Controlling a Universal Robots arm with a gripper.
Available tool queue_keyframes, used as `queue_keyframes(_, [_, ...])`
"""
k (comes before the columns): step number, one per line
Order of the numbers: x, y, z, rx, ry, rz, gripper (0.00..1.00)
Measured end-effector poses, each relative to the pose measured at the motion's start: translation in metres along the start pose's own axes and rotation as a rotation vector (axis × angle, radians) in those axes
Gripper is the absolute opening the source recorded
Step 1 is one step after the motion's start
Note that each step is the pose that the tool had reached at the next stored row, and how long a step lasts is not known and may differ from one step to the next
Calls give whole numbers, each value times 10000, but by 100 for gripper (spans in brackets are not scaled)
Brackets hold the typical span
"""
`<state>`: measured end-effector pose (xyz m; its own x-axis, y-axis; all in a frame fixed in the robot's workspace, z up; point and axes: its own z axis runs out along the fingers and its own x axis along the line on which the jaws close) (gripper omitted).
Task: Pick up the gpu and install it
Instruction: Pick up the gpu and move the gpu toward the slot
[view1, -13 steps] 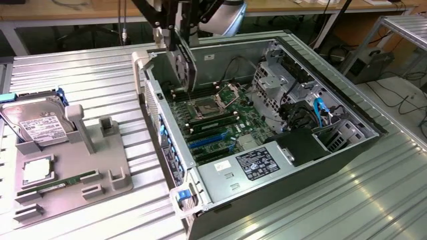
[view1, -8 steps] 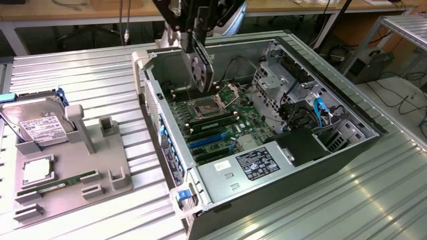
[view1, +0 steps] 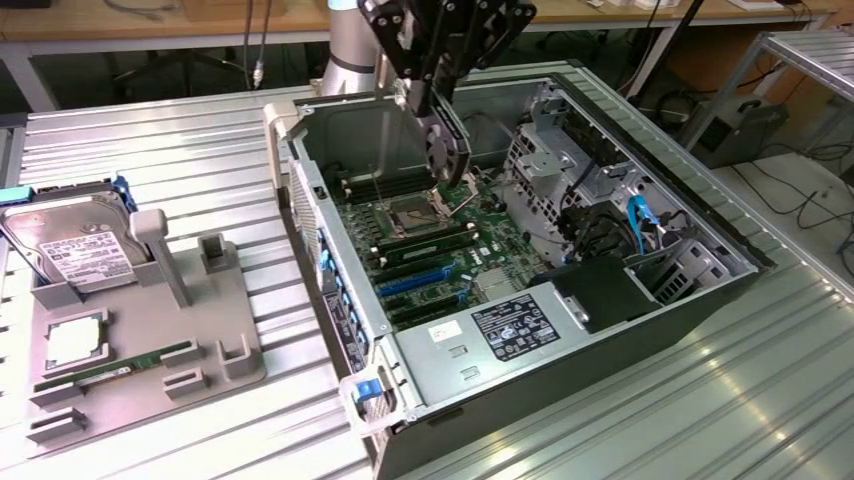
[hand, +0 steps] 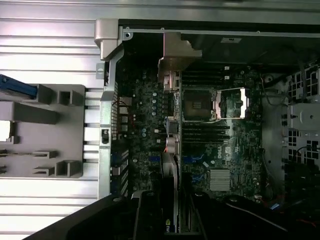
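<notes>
The hand (view1: 430, 92) is clamped on the gpu (view1: 450, 150), which hangs edge-down over the motherboard (view1: 447, 255) of the open computer case (view1: 694, 290). Pickup looks done. Seating is left: the blue slots (view1: 414, 283), at six o'clock of the card in the exterior view, sit bare.

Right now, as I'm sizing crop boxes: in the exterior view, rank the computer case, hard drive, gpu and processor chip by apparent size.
1. computer case
2. hard drive and gpu, unranked: the gpu hangs slanted in the pincer, so it looks foreshortened
3. processor chip
</notes>
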<state>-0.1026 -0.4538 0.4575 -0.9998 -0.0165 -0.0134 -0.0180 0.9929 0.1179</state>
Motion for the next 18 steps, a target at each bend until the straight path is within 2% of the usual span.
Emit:
queue_keyframes(3, [-112,2,59,1,1,1,26])
queue_keyframes(18, [-420,-15,338,1,1,45,26])
